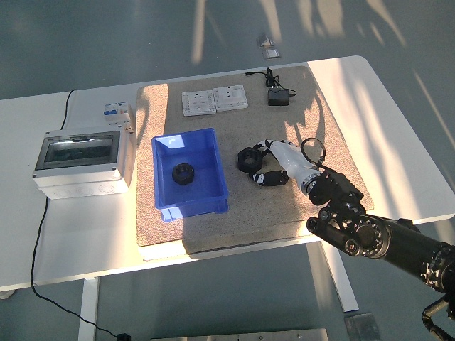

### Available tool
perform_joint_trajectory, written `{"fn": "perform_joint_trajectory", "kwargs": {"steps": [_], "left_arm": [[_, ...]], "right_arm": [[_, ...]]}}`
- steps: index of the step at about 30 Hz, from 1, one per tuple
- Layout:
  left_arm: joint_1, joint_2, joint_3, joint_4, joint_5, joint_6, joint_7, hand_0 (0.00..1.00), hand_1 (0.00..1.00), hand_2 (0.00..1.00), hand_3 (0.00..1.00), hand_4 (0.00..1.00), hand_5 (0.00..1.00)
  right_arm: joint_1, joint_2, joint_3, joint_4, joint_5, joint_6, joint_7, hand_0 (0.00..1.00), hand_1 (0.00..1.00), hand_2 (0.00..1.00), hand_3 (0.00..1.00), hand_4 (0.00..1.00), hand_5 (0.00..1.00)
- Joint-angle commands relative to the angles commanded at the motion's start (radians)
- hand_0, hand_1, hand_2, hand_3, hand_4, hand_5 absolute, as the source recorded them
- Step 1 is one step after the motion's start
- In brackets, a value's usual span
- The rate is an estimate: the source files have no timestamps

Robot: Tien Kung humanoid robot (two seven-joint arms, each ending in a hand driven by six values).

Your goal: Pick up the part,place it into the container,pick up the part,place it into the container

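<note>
On the bench, the blue container already holds one black part. Right of it, the second part lies on the mat, seemingly pinched by the right hand's white fingertips.

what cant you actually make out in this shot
- Right hand: head view; too small to tell whether its fingers grip the black part.
- Left arm: outside the picture.
- Part in the blue container: its shape is too small to read.
- Breaker box: glare on the cover hides its inside.
</note>
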Motion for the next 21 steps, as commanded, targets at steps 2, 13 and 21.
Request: {"fn": "perform_joint_trajectory", "kwargs": {"steps": [2, 13, 21], "left_arm": [[0.001, 0.000, 0.000, 0.000, -0.001, 0.000, 0.000, 0.676, 0.661, 0.634, 0.755, 0.778, 0.829], [0.001, 0.000, -0.001, 0.000, 0.001, 0.000, 0.000, 0.676, 0.661, 0.634, 0.756, 0.777, 0.830], [0.004, 0.000, 0.002, 0.000, -0.006, 0.001, 0.000, 0.676, 0.662, 0.634, 0.755, 0.777, 0.833]], "right_arm": [[-0.001, 0.000, 0.001, 0.002, 0.001, -0.006, 0.003, 0.925, 0.668, 0.413, 0.407, 0.771, 0.257], [-0.010, 0.000, 0.013, -0.001, 0.000, -0.032, 0.010, 0.916, 0.655, 0.404, 0.350, 0.782, 0.263], [-0.020, -0.017, 0.055, 0.011, -0.040, -0.034, 0.000, 0.919, 0.651, 0.403, 0.340, 0.751, 0.223]]}}
